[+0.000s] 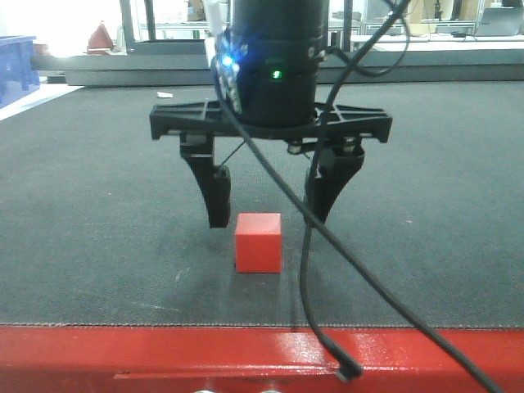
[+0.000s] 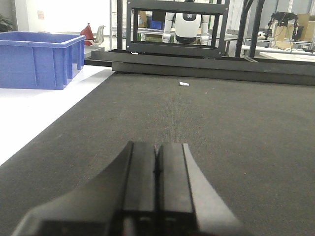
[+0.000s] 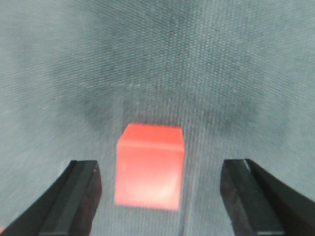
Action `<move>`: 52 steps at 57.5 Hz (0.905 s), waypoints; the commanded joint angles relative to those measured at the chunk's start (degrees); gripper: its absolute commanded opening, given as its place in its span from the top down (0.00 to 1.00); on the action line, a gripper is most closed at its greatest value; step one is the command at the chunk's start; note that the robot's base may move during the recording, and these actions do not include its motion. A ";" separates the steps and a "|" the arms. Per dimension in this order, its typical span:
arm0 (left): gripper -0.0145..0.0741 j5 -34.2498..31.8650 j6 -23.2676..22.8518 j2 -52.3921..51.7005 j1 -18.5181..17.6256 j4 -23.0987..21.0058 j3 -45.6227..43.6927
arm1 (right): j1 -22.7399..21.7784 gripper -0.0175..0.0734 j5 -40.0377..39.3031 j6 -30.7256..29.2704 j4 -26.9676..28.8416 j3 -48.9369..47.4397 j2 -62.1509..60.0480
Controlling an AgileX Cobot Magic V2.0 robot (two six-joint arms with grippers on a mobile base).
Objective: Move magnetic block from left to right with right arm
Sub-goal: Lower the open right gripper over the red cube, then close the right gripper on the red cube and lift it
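The magnetic block (image 1: 259,241), a small matte red cube, rests on the dark mat near the table's front edge. My right gripper (image 1: 270,219) hangs open just behind and above it, one finger on each side and neither touching. From the right wrist view the block (image 3: 149,167) sits between the spread fingers, a little left of centre, with the right gripper (image 3: 158,172) wide around it. My left gripper (image 2: 156,160) is shut with its pads pressed together and nothing between them, held well above the mat.
A glossy red table rim (image 1: 164,356) runs along the front. A black cable (image 1: 327,246) drapes from the right arm past the block to the rim. A blue bin (image 2: 39,59) stands at the far left, a black rack (image 2: 172,29) behind the mat.
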 commanded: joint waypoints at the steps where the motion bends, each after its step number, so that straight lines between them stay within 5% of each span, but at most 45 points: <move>1: 0.98 -5.23 0.14 -0.67 -0.16 -0.53 0.44 | 0.35 0.15 0.04 0.80 -1.10 -2.24 -2.04; 29: 0.98 -5.23 0.14 -0.67 -0.16 -0.53 0.44 | 0.35 0.15 0.11 4.49 1.05 -2.24 0.28; 36: 0.98 -5.23 0.14 -0.67 -0.16 -0.53 0.44 | 0.35 0.23 0.23 4.49 1.05 -2.24 0.28; 44: 0.98 -5.23 0.14 -0.67 -0.16 -0.53 0.44 | 0.77 0.44 1.70 4.44 -0.74 -2.24 0.28; 52: 0.98 -5.23 0.14 -0.67 -0.16 -0.53 0.44 | 1.08 0.45 2.59 4.44 -1.57 -2.24 0.14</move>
